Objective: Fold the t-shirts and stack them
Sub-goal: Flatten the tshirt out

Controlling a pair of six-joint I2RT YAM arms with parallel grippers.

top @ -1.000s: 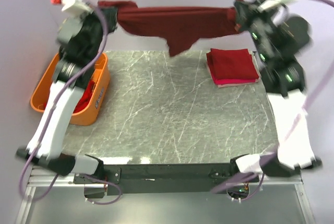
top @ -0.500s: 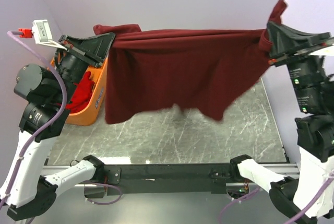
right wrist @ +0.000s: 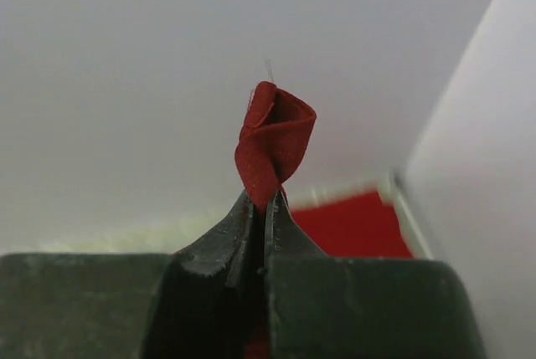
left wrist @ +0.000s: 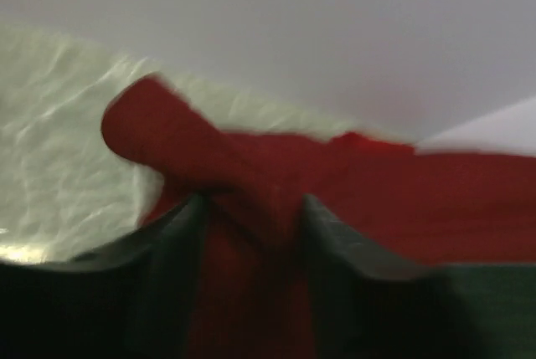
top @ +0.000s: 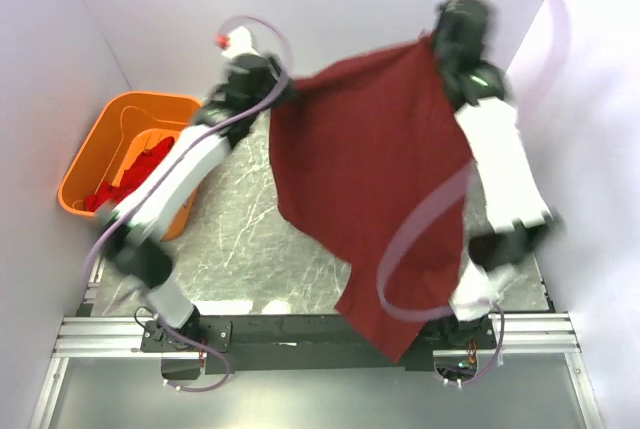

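A dark maroon t-shirt (top: pixel 370 169) is spread out in the air over the marble table (top: pixel 240 239), and its lower corner hangs past the near edge. My right gripper (top: pixel 440 49) is at the far right, shut on a twisted corner of this t-shirt (right wrist: pixel 272 137). My left gripper (top: pixel 278 89) is at the shirt's far left corner. In the left wrist view its jaws stand apart, with the red cloth (left wrist: pixel 251 166) lying loose between the fingers (left wrist: pixel 176 233). Brighter red t-shirts (top: pixel 135 164) lie in the tub. The spread shirt hides the table's right side.
An orange plastic tub (top: pixel 100 149) stands on the table's left side. Pale walls close in the back, left and right. The right wrist view shows a red cloth patch (right wrist: pixel 352 221) low beside the right wall.
Both arms have swung from high and wide to lower down, casting the maroon shirt out over the table. The left jaws have come apart. The right keeps its pinch.
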